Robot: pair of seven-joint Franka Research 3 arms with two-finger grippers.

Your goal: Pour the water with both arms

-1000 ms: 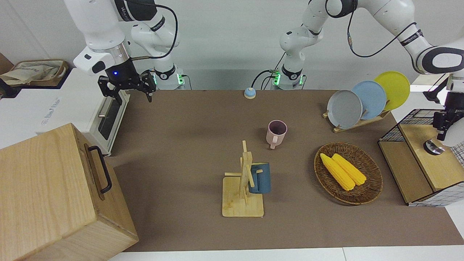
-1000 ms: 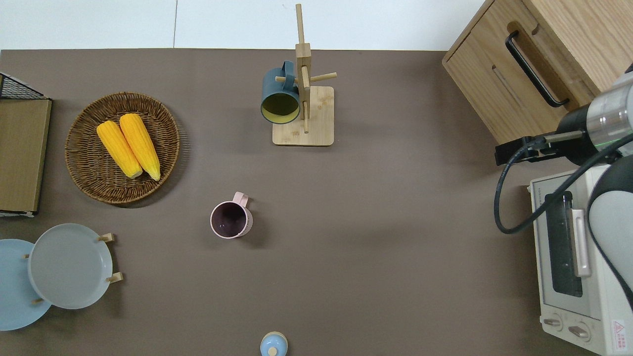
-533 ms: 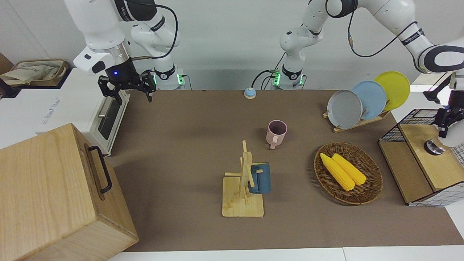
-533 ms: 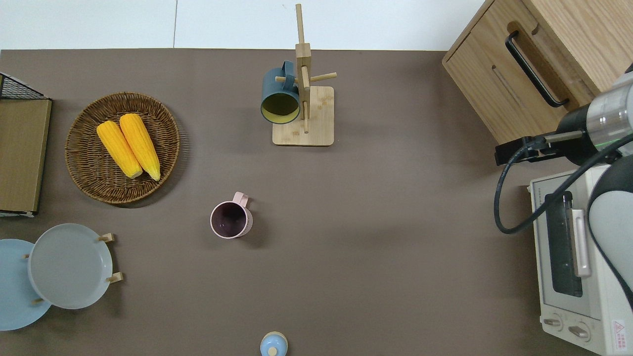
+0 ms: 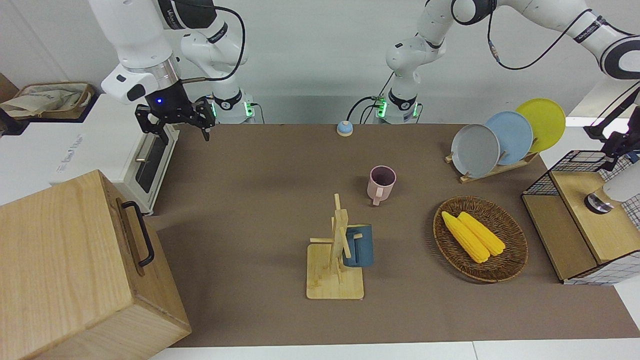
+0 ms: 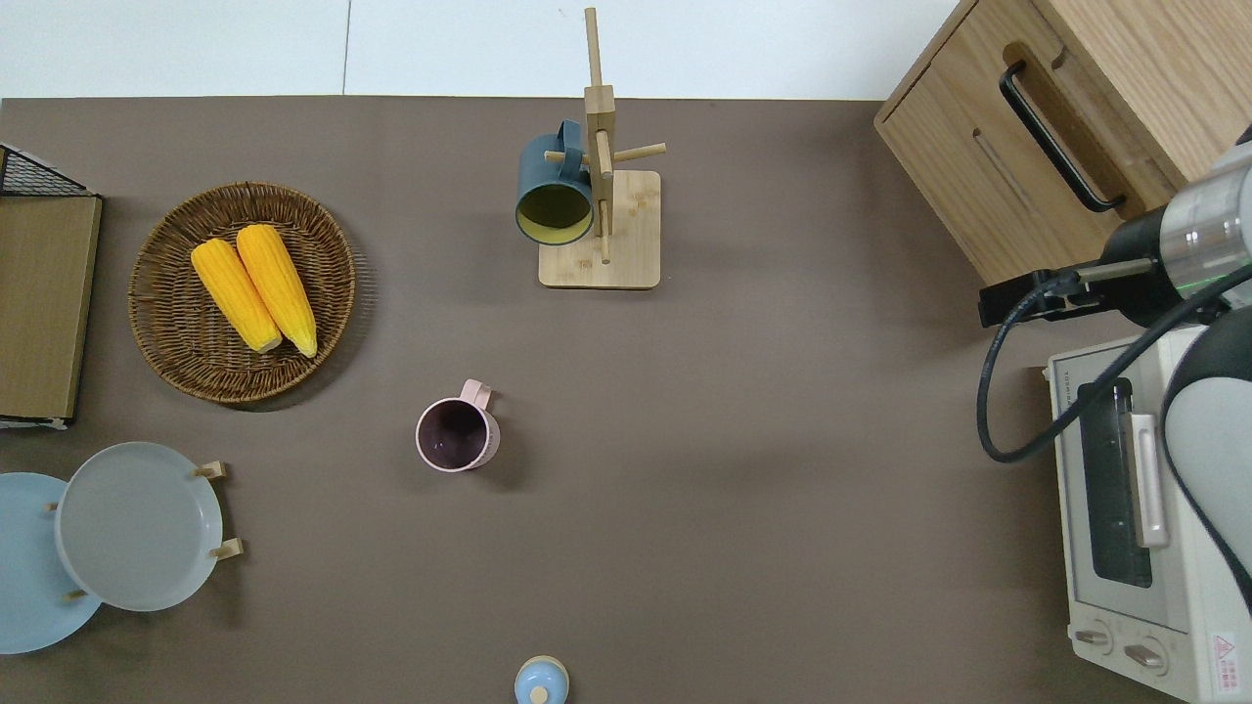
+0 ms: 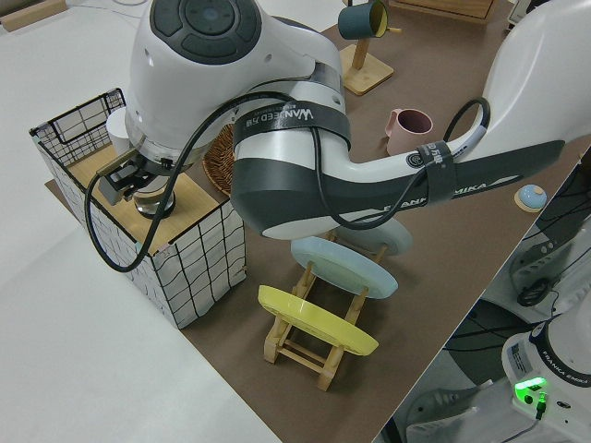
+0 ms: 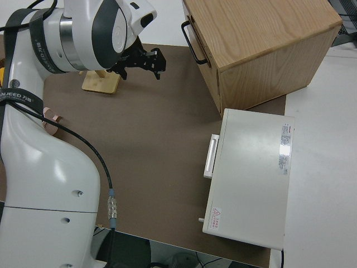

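I am watching the right gripper (image 5: pixel 173 127) hanging with its jaws spread wide and nothing between them, over the desk (image 6: pixel 743 469) at the right arm's end, beside the toaster oven (image 6: pixel 1140 528) and the wooden cabinet (image 6: pixel 1076 108). The left gripper (image 7: pixel 125 175) is sitting over the wooden top of the wire crate (image 7: pixel 175 231) at the left arm's end, just above a small round metal cap (image 5: pixel 595 203) there; I cannot tell how its jaws are standing. The pink mug (image 6: pixel 457 433) is standing upright and apart from both grippers, mid-desk. Farther from the robots, a blue mug (image 6: pixel 554 188) is hanging on the wooden mug rack (image 6: pixel 602 220). Two corn cobs (image 6: pixel 254 286) are lying in the wicker basket (image 6: pixel 166 332).
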